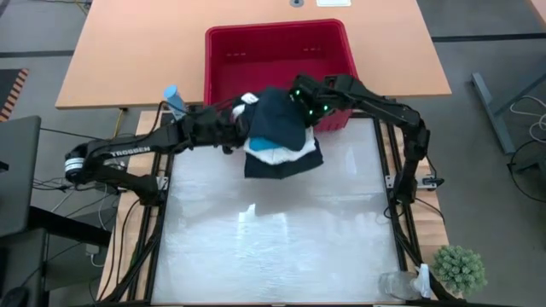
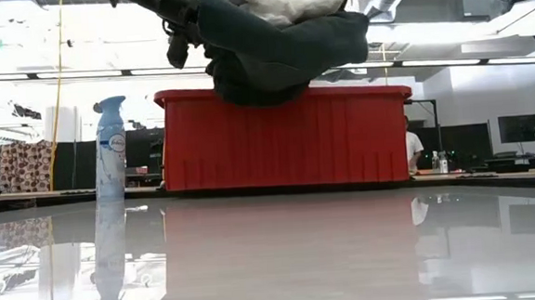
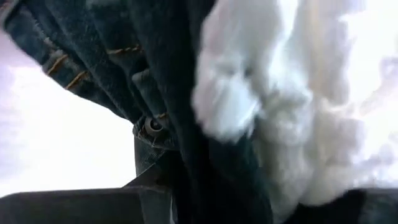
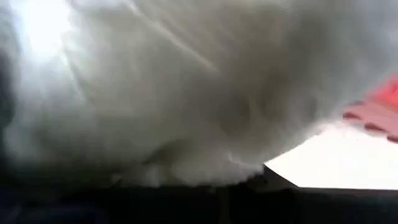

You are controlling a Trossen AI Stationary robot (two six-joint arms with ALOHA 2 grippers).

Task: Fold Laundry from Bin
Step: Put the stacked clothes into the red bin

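- High view: a spray bottle (image 1: 174,100) stands left of the red bin (image 1: 223,44), a small plant (image 1: 459,268) at the table's near right corner. The left gripper (image 1: 243,125) and right gripper (image 1: 307,107) flank the laundry bundle (image 1: 281,136) from either side.
- Low view: the bundle hangs clear above the table, before the bin.
- Left wrist view: denim and white cloth crowd the fingers; they are pinching the cloth.
- Right wrist view: white cloth fills the view; fingers pressed together.
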